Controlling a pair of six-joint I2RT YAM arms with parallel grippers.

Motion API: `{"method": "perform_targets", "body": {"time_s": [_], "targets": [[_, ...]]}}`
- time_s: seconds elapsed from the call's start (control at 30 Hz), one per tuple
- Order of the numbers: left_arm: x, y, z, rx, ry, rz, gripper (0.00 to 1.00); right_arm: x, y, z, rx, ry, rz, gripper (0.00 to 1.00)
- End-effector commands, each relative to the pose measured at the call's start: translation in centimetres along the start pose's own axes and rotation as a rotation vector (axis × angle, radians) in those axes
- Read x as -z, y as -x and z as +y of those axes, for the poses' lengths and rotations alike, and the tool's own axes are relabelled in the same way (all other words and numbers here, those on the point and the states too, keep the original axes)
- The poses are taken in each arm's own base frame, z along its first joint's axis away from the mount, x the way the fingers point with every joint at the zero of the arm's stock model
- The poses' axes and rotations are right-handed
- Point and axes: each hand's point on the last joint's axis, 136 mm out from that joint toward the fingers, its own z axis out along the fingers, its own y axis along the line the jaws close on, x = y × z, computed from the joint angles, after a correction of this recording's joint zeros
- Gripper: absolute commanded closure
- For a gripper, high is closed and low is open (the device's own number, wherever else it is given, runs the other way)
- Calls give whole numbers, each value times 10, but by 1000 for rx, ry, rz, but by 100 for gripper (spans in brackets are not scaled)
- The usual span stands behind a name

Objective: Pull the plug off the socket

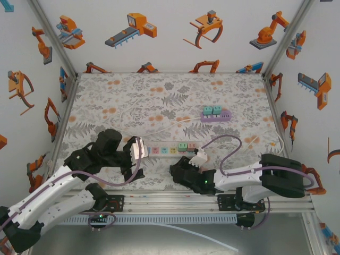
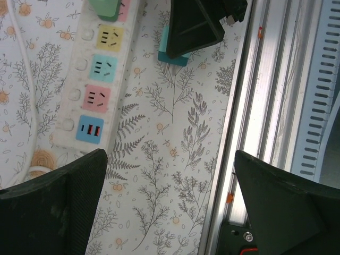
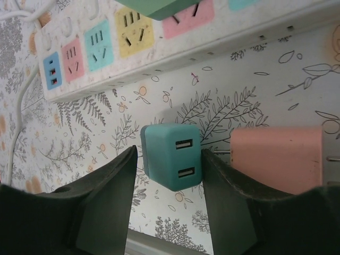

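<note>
Right wrist: right gripper (image 3: 169, 159) brackets the teal plug (image 3: 175, 154), which lies on the table (image 3: 239, 106) off the strip, pink plug (image 3: 276, 159) just beside it. Risk: pulling away with a finger dragging could skid or tip the teal plug into the pink one. Jaws half open, hairline gaps each side; gripped or let go, can't tell. Left gripper (image 2: 171, 154) spread wide, empty. Farther: strip (image 3: 239, 40) with green plug (image 3: 159, 6) seated in it.

Between my matt black plastic right fingers (image 3: 101, 212) I see a smooth, faintly glossy teal plastic charger plug (image 3: 172, 163). Beyond them lies a speckled white plastic power strip (image 3: 175, 48) on the matt floral-printed surface (image 3: 255, 101).
</note>
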Motion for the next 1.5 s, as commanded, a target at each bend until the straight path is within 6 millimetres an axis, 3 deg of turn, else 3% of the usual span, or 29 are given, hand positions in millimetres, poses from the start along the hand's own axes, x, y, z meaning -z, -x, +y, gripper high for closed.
{"method": "perform_targets", "body": {"time_s": [0.0, 0.3, 0.6, 0.8, 0.97, 1.1, 1.3, 1.47], "targets": [[-3, -1, 0, 0, 2, -2, 3, 6, 9, -6, 4, -26, -32, 50], [-7, -2, 2, 5, 7, 8, 3, 23, 31, -15, 47, -45, -87, 50], [-9, 4, 6, 4, 26, -12, 3, 54, 74, 9, 223, -11, -191, 50], [-9, 12, 14, 39, 59, -37, 3, 76, 113, 19, 405, -21, -296, 49], [-6, 37, 37, 211, 153, -141, 3, 86, 141, 23, 571, -28, -354, 44], [-6, 48, 62, 378, 246, -188, 3, 79, 145, 41, 750, 67, -256, 35], [-2, 33, 105, 637, 437, -111, 3, 71, 147, 66, 1040, 183, -147, 32], [6, 5, 132, 884, 513, -52, 3, 56, 141, 80, 1258, 272, -22, 31]]}}
